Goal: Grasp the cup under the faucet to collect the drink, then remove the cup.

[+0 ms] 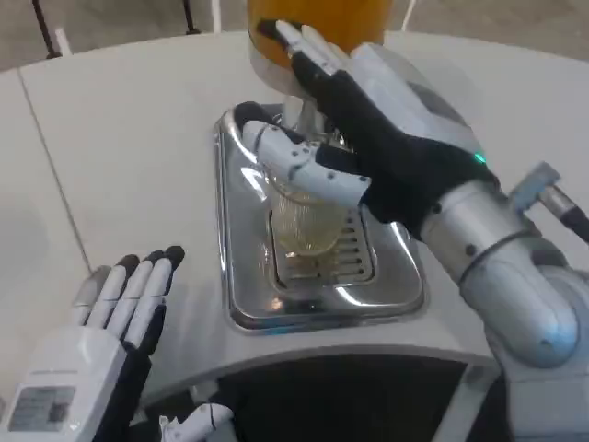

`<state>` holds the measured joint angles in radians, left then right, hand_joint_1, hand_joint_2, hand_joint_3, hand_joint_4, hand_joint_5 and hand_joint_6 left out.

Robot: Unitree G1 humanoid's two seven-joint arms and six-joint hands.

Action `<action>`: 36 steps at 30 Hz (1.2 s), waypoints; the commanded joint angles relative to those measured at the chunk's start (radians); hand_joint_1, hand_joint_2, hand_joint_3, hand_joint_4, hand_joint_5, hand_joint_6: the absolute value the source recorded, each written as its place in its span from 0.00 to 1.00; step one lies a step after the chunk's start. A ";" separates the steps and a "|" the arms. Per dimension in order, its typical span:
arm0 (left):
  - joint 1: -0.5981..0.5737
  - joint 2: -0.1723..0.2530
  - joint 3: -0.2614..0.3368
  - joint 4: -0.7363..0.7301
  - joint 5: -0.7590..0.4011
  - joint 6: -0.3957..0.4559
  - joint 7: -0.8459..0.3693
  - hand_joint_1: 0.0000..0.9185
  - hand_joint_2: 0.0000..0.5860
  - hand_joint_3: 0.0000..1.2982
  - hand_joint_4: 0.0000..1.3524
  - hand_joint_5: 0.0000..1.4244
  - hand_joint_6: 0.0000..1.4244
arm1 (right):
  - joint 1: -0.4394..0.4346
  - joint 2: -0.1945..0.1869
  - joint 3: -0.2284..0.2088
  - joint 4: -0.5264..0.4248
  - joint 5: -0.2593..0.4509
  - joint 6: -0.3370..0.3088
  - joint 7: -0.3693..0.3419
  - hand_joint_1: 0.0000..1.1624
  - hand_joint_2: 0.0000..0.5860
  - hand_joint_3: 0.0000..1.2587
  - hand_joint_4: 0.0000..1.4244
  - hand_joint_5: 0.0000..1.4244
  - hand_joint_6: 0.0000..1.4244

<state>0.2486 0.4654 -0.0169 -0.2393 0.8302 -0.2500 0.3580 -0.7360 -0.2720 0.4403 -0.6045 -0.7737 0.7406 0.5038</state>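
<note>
Right hand (368, 138) open at dispenser's tap, above cup (304, 221) on tray (386, 285); left hand (120, 313) released. Recommend holding cup level and steady while filling.

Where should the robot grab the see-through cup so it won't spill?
Around its side wall, from the right. The cup stands upright on the drip tray with drink inside, so a sideways grip keeps it level. The right hand is at the tap, not around the cup.

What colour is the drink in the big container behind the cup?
Orange, seen in the head view: the drink container sits behind the cup.
</note>
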 commanded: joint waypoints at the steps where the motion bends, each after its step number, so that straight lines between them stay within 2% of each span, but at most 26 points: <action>1: -0.001 -0.004 -0.002 0.017 -0.010 -0.008 -0.004 0.00 0.27 0.00 0.00 0.00 0.00 | -0.010 -0.011 0.075 0.015 -0.079 -0.003 0.093 0.09 0.78 0.04 0.00 0.00 0.05; 5: -0.013 -0.011 -0.005 0.023 -0.031 -0.001 -0.024 0.00 0.20 0.00 0.00 0.00 0.00 | 0.017 0.002 0.060 0.003 -0.113 -0.008 0.121 0.08 0.79 0.04 0.00 0.00 0.05; 11: -0.089 -0.038 -0.003 0.073 -0.083 0.025 -0.052 0.01 0.13 0.00 0.00 0.00 0.00 | 0.045 0.012 0.040 -0.011 -0.125 -0.027 0.136 0.09 0.82 0.05 0.00 0.00 0.05; 15: -0.148 -0.050 -0.007 0.116 -0.102 0.032 -0.055 0.08 0.10 0.00 0.00 0.00 0.00 | 0.054 0.015 0.032 -0.014 -0.133 -0.038 0.147 0.09 0.83 0.05 0.00 0.00 0.05; 20: -0.226 -0.078 -0.026 0.152 -0.098 0.046 -0.047 0.13 0.11 0.00 0.00 0.00 0.00 | 0.058 0.023 0.027 -0.013 -0.153 -0.045 0.160 0.10 0.84 0.05 0.00 0.00 0.05; 26: -0.277 -0.104 -0.053 0.171 -0.091 0.057 -0.045 0.14 0.11 0.00 0.00 0.00 0.00 | 0.045 0.035 0.016 0.006 -0.159 -0.056 0.176 0.10 0.85 0.05 0.00 0.00 0.05; 36: -0.321 -0.119 -0.081 0.202 -0.088 0.062 -0.043 0.15 0.10 0.00 0.00 0.00 0.00 | 0.053 0.052 -0.008 0.008 -0.162 -0.062 0.183 0.12 0.85 0.05 0.00 0.00 0.05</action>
<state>-0.0580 0.3530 -0.0879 -0.0544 0.7436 -0.1941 0.3130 -0.7118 -0.2225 0.4191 -0.6179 -0.9572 0.6887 0.6363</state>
